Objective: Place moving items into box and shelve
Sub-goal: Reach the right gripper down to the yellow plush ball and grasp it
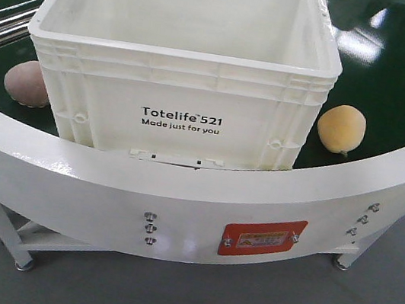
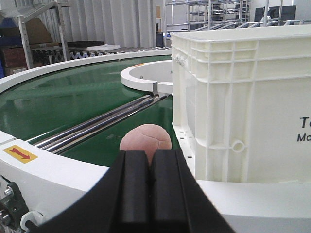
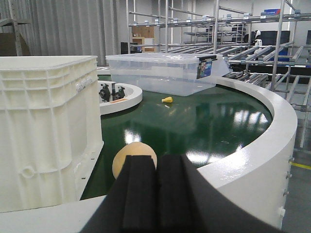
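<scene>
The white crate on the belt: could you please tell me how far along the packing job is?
Done: nothing yet; the white crate shows no items inside, as far as visible. In hand: nothing; the left gripper and right gripper are both shut and empty. Left: the pink ball and the yellow fruit lie on the green belt on either side of the crate, to be boxed, then the crate shelved.

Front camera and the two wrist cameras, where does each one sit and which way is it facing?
Front: high outside the conveyor rim, looking down at the white crate, pink ball and yellow fruit; no robot parts show.
Left wrist: low at the rim, facing across the belt; left gripper shut in the foreground, pink ball beyond.
Right wrist: likewise low; right gripper shut, yellow fruit beyond.
Shared: all three see the white crate.
</scene>
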Tool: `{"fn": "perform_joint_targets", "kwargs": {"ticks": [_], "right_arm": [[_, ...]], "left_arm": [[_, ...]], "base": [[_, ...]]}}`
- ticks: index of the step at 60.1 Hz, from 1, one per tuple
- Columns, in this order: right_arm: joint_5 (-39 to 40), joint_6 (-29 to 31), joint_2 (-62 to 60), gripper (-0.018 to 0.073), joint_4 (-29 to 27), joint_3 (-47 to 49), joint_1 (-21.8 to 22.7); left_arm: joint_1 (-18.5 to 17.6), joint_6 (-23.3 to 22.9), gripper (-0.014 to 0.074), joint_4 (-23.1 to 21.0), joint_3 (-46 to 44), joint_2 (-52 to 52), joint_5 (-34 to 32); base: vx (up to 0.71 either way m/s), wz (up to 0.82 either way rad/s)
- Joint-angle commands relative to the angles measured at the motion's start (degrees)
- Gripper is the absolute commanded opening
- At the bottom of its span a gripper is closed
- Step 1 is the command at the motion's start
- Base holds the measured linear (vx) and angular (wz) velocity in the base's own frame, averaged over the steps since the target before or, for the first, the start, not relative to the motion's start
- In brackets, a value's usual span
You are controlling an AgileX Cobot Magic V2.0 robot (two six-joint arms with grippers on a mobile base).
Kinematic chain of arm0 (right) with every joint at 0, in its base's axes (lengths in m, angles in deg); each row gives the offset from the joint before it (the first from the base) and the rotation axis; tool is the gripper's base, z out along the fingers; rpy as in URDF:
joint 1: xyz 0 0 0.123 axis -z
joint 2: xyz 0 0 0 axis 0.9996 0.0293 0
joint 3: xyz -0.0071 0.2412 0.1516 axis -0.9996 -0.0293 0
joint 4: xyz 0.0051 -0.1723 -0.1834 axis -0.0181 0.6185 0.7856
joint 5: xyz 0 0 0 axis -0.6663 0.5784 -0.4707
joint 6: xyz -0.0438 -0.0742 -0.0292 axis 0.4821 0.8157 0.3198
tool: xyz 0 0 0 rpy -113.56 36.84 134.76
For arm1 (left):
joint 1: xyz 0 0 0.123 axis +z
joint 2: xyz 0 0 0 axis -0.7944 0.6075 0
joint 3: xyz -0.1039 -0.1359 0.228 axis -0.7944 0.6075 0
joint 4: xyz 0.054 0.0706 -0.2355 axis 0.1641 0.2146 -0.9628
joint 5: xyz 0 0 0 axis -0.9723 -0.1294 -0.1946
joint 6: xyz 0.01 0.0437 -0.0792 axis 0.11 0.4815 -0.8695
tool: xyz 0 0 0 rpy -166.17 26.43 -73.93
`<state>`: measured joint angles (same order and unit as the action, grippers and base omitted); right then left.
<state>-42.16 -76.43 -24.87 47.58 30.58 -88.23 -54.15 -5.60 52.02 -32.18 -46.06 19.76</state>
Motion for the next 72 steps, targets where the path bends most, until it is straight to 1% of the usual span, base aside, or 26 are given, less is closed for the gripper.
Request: {"fn": "perform_joint_targets", "kwargs": {"ticks": [1, 30, 38, 46, 52, 57, 61, 66, 72], "right_arm": [[4.7, 0.4, -0.7, -0.0009, 0.2, -0.2, 0.4], [4.7, 0.4, -0.7, -0.0009, 0.2, -0.2, 0.4], [5.3, 0.8, -0.7, -0.0009, 0.1, -0.1, 0.4], [6.3, 0.4, -0.7, -0.0009, -0.2, 3.5, 0.4], [5.9, 0.4, -0.7, -0.0009, -0.2, 8.5, 0.4], [4.3, 0.5, 0.0, -0.0009, -0.2, 14.0, 0.4], [2.3, 1.1, 1.5, -0.0009, 0.2, 18.7, 0.4], [-1.5, 1.7, 4.8, -0.0009, 0.2, 25.0, 0.4], [-6.4, 1.7, 9.7, -0.0009, 0.2, 31.1, 0.4]], "left_arm": [[-0.1, -0.4, 0.0003, 0.0, 1.0, -0.8, -4.9], [-0.1, -0.4, 0.0003, 0.0, 1.0, -0.8, -4.9], [-0.1, -0.4, 0.0003, 0.0, 0.6, -0.8, -6.6], [-0.1, -0.4, 0.0003, -0.1, -3.7, -0.8, -10.6], [-0.1, -0.5, 0.0003, -0.1, -9.9, -0.7, -9.8], [-0.1, -0.6, 0.0003, -0.1, -16.3, 0.7, -7.2], [-0.1, -1.9, 0.0003, -0.1, -22.1, 2.9, -2.6], [-0.1, -2.9, 0.0003, -0.1, -29.3, 6.8, 5.3], [-0.1, -2.8, 0.0003, 0.0, -37.7, 13.0, 16.9]], "base": [[0.00, 0.00], [0.00, 0.00], [0.00, 0.00], [0.00, 0.00], [0.00, 0.00], [0.00, 0.00], [0.00, 0.00], [0.00, 0.00], [0.00, 0.00]]}}
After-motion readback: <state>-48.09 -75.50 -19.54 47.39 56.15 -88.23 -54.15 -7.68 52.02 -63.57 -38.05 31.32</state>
